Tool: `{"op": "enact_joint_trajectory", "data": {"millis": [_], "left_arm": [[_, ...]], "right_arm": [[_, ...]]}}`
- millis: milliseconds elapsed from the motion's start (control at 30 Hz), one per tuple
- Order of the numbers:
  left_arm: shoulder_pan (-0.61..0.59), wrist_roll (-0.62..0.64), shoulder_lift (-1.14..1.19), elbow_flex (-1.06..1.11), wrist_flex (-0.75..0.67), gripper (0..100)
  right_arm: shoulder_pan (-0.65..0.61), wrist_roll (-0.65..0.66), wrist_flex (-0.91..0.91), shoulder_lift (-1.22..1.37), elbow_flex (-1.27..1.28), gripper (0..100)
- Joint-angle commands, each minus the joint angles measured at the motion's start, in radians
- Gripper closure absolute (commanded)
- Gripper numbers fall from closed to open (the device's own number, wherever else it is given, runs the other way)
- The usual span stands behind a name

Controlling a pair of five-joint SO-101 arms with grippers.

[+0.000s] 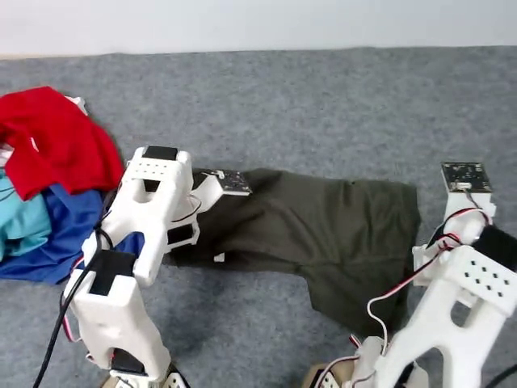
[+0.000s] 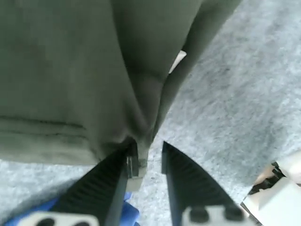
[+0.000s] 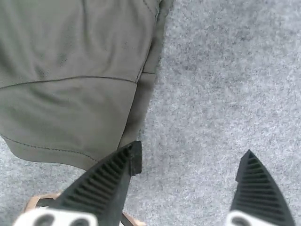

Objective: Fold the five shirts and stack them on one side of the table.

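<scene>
An olive shirt point(image 1: 323, 234) lies spread across the middle of the grey carpeted table. My left gripper point(image 2: 146, 155) is at its left edge, fingers partly open, holding nothing, just at the hem of the olive shirt point(image 2: 70, 70); in the high view the left gripper point(image 1: 190, 238) sits under its white arm. My right gripper point(image 3: 188, 160) hangs open over bare carpet just beside the shirt's right edge point(image 3: 70, 70), holding nothing. A pile at the far left holds a red shirt point(image 1: 56, 137), a blue shirt point(image 1: 65, 226) and a teal shirt point(image 1: 20, 222).
Grey carpet point(image 1: 323, 105) stretches behind the olive shirt up to a white wall. The right arm point(image 1: 460, 283) stands at the front right corner. A strip of blue cloth point(image 2: 129, 212) lies just below the left gripper.
</scene>
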Motion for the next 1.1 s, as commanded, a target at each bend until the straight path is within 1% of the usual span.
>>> {"op": "enact_joint_trajectory", "data": {"millis": [0, 133, 333, 433, 567, 633, 700, 733, 767, 867, 933, 1000, 1067], "left_arm": [[-0.005, 0.003, -0.072, -0.044, -0.002, 89], [-0.020, 0.003, -0.074, -0.113, 0.014, 89], [-0.029, 0.011, -0.075, -0.351, 0.135, 89], [-0.043, 0.026, -0.098, -0.414, 0.133, 89], [-0.044, 0.028, -0.132, -0.446, 0.126, 89], [-0.044, 0.031, -0.133, -0.446, 0.092, 93], [-0.046, 0.055, -0.129, -0.446, 0.041, 98], [-0.046, 0.080, -0.118, -0.446, 0.005, 100], [-0.044, 0.118, -0.104, -0.446, -0.032, 100], [-0.043, 0.232, -0.037, -0.447, -0.133, 100], [-0.037, 0.299, 0.011, -0.452, -0.175, 100], [-0.020, 0.348, 0.048, -0.452, -0.190, 100], [0.005, 0.384, 0.072, -0.452, -0.192, 100]], "right_arm": [[0.007, -0.002, -0.002, -0.019, -0.012, 67.0], [0.007, -0.002, -0.002, -0.019, -0.012, 67.0], [0.001, -0.002, -0.004, -0.028, -0.026, 67.0], [-0.010, -0.003, -0.002, -0.028, -0.058, 67.0], [-0.048, -0.009, -0.004, -0.019, -0.103, 67.1], [-0.082, -0.011, -0.022, -0.018, -0.114, 67.1], [-0.116, -0.026, -0.073, -0.018, -0.114, 67.5], [-0.134, -0.049, -0.108, -0.016, -0.112, 69.0], [-0.156, -0.074, -0.150, -0.015, -0.110, 71.7], [-0.231, -0.117, -0.265, 0.030, -0.092, 83.9], [-0.285, -0.135, -0.331, 0.088, -0.089, 92.9], [-0.331, -0.147, -0.386, 0.162, -0.094, 99.5], [-0.366, -0.169, -0.421, 0.239, -0.097, 97.7]]}}
